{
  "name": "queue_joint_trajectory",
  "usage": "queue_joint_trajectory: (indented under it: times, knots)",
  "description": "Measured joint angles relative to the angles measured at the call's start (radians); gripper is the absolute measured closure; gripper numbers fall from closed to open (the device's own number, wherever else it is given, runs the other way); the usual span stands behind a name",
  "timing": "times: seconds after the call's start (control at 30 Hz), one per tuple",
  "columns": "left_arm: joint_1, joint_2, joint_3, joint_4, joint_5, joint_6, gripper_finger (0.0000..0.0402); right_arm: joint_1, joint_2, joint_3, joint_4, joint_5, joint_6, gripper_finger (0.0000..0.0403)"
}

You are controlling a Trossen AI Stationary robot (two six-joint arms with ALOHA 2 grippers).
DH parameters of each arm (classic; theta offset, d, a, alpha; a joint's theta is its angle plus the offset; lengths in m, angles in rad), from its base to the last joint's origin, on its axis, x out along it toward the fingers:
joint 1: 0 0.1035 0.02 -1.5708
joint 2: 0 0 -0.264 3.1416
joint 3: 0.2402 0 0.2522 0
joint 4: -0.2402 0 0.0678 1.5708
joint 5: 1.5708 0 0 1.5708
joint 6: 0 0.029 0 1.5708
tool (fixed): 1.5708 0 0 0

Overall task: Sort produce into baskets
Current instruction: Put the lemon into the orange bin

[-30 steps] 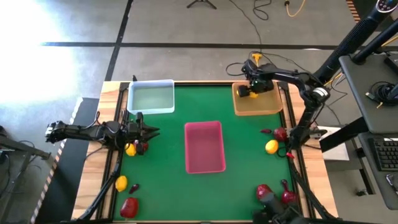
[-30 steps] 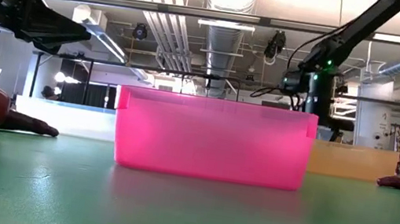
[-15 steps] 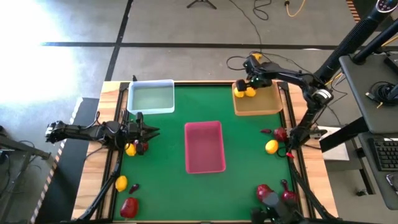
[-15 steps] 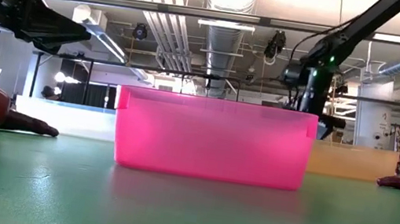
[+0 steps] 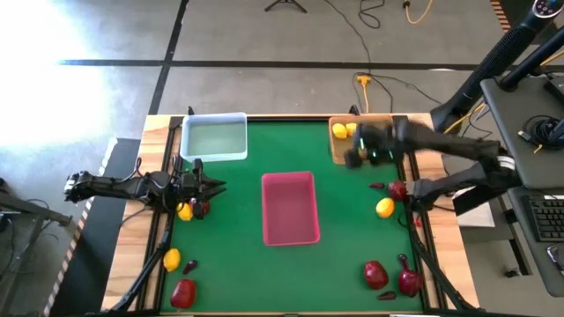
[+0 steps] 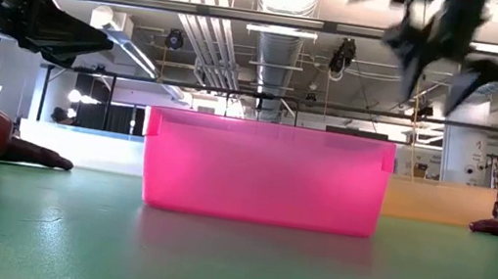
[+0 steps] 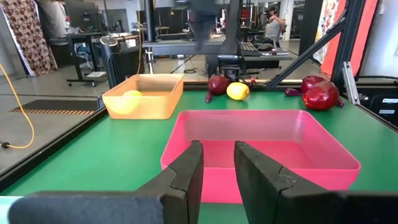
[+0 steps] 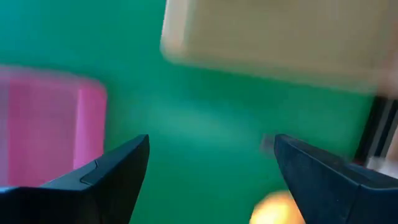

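The tan-orange tray [image 5: 374, 151] at the far right holds two lemons [image 5: 345, 130] in its far left corner. My right gripper [image 5: 357, 151] hovers blurred over that tray's near left part, open and empty; its wrist view [image 8: 211, 168] shows wide-spread fingers above the green mat. My left gripper [image 5: 214, 187] hangs at the table's left side, its fingers a little apart [image 7: 217, 149] and holding nothing. A lemon [image 5: 185, 211] and a maroon piece [image 5: 202, 209] lie just beside it. The pink-red tray [image 5: 290, 208] sits mid-table and the pale blue tray [image 5: 214, 138] at the far left.
At the right edge lie a red fruit [image 5: 397, 189], a lemon [image 5: 384, 208] and a maroon piece [image 5: 377, 187]. Near right: two red fruits [image 5: 374, 274] and a maroon piece [image 5: 388, 295]. Near left: a lemon [image 5: 172, 259], a maroon piece [image 5: 189, 264] and a red fruit [image 5: 183, 293].
My right gripper carried a lemon over the tan-orange tray toward its far left corner, where the lemon now lies beside another. The gripper has since risen and swung quickly toward the table's near edge and the pink-red tray.
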Motion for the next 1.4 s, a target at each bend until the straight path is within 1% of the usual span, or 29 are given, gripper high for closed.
queue_joint_trajectory:
  times: [0.07, 0.13, 0.23, 0.33, 0.4, 0.47, 0.53, 0.73, 0.87, 1.1, 1.27, 1.4]
  knots:
    - [0.000, 0.000, 0.000, 0.000, 0.000, 0.000, 0.0326, 0.168, -0.035, -0.040, -0.021, 0.043, 0.213, 0.0067]
    - [0.000, 0.000, 0.000, 0.000, 0.000, 0.000, 0.0326, 0.312, -0.061, -0.097, -0.030, 0.076, 0.431, 0.0067]
    - [0.000, 0.000, 0.000, 0.000, 0.000, 0.000, 0.0326, 0.482, -0.064, -0.193, -0.026, 0.070, 0.721, 0.0067]
    - [0.000, 0.000, 0.000, 0.000, 0.000, 0.000, 0.0326, 0.591, -0.037, -0.270, 0.006, 0.019, 0.959, 0.0067]
    - [0.000, 0.000, 0.000, 0.000, 0.000, 0.000, 0.0326, 0.638, -0.015, -0.304, 0.058, -0.040, 1.042, 0.0067]
    - [0.000, 0.000, 0.000, 0.000, 0.000, 0.000, 0.0326, 0.673, 0.012, -0.325, 0.083, -0.061, 1.108, 0.0067]
    - [0.000, 0.000, 0.000, 0.000, 0.000, 0.000, 0.0326, 0.684, 0.041, -0.337, 0.077, -0.074, 1.134, 0.0067]
    - [0.000, 0.000, 0.000, 0.000, 0.000, 0.000, 0.0326, 0.676, 0.145, -0.362, 0.024, -0.104, 1.147, 0.0067]
    - [0.000, 0.000, 0.000, 0.000, 0.000, 0.000, 0.0326, 0.642, 0.195, -0.386, 0.031, -0.105, 1.151, 0.0067]
    - [0.000, 0.000, 0.000, 0.000, 0.000, 0.000, 0.0326, 0.540, 0.276, -0.395, 0.046, -0.044, 1.129, 0.0067]
    - [0.000, 0.000, 0.000, 0.000, 0.000, 0.000, 0.0326, 0.494, 0.285, -0.395, 0.095, -0.022, 1.066, 0.0067]
    - [0.000, 0.000, 0.000, 0.000, 0.000, 0.000, 0.0326, 0.464, 0.288, -0.397, 0.156, 0.019, 1.015, 0.0072]
